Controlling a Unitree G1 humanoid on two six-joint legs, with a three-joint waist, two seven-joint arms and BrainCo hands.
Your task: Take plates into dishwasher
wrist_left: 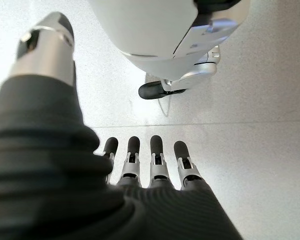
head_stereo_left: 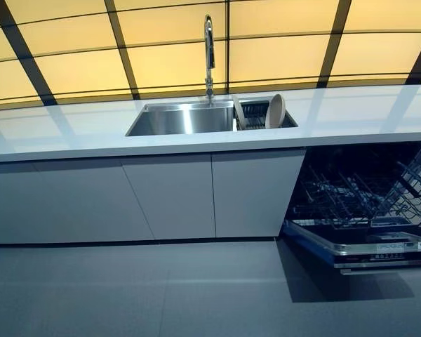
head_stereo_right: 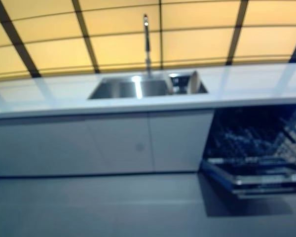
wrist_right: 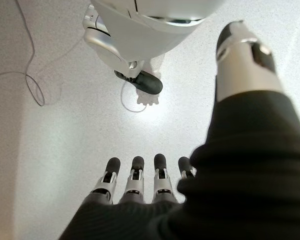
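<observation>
**Plates stand by the sink, dishwasher open, both hands empty**

A long pale worktop [head_stereo_left: 351, 116] runs across the middle of the frame, smooth and glossy, under a wall of warm yellow panels split by dark bars. Set into it, centre frame, is a rectangular steel sink [head_stereo_left: 179, 118] with a tall curved tap [head_stereo_left: 209, 53] behind it. In the smaller compartment at the sink's right end, a dark rack [head_stereo_left: 254, 112] holds the plates [head_stereo_left: 274, 111], round, pale and standing on edge, leaning slightly.

Below the worktop, flat handle-less cabinet fronts [head_stereo_left: 175, 196] fill the left and centre. At the right of the frame the dishwasher [head_stereo_left: 368, 203] is open: its door [head_stereo_left: 365, 247] lies folded down over the floor, and a dark wire basket with upright prongs shows above it. The grey floor [head_stereo_left: 140, 288] spreads wide across the lower frame, with the door's edge jutting into it at lower right.

The left hand [wrist_left: 140, 185] hangs over pale speckled floor, fingers [wrist_left: 157, 155] straight and holding nothing. The right hand [wrist_right: 140, 200] is the same, fingers [wrist_right: 135, 175] extended side by side, thumb apart, well away from the plates.
</observation>
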